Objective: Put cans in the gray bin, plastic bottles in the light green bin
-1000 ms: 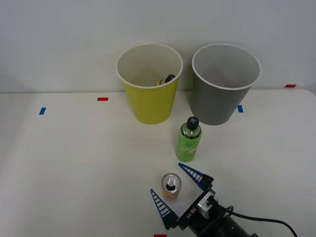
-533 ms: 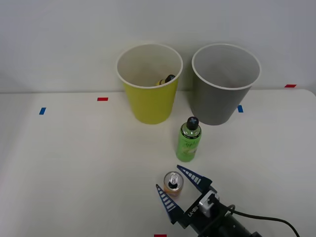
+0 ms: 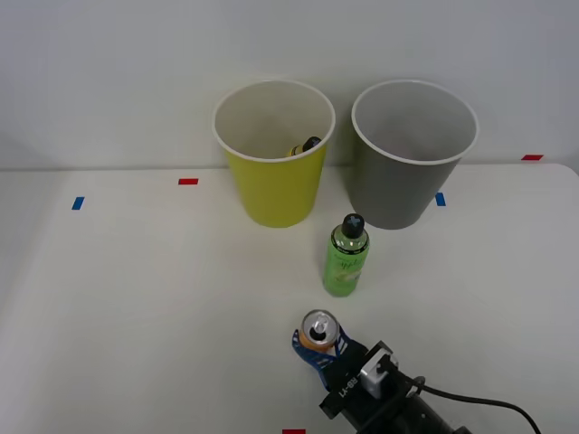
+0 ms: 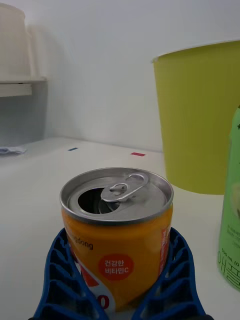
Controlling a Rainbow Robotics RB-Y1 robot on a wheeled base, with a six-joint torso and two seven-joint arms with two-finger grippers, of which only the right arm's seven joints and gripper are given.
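A small orange can [image 3: 317,332] [image 4: 117,235] with an opened silver top stands near the table's front edge. My right gripper [image 3: 320,349] [image 4: 120,295] is shut on the can, its blue ribbed fingers [image 4: 62,280] pressed to both sides. Behind it stands a green plastic bottle [image 3: 346,257] [image 4: 231,220] with a black cap, upright. The light green bin [image 3: 274,154] [image 4: 200,115] stands at the back, with a dark-capped yellowish bottle [image 3: 305,146] inside. Right of that bin is the gray bin [image 3: 412,154], its inside white.
Red tape marks [image 3: 188,182] and blue tape marks [image 3: 78,203] lie on the white table [image 3: 136,298]. A black cable [image 3: 479,402] trails from my arm at the front right. A white wall rises just behind the bins.
My right gripper's fingers, spread wide on either side of the can a second ago, have come together and now clamp it. The can has shifted slightly. Bottle and bins have not moved.
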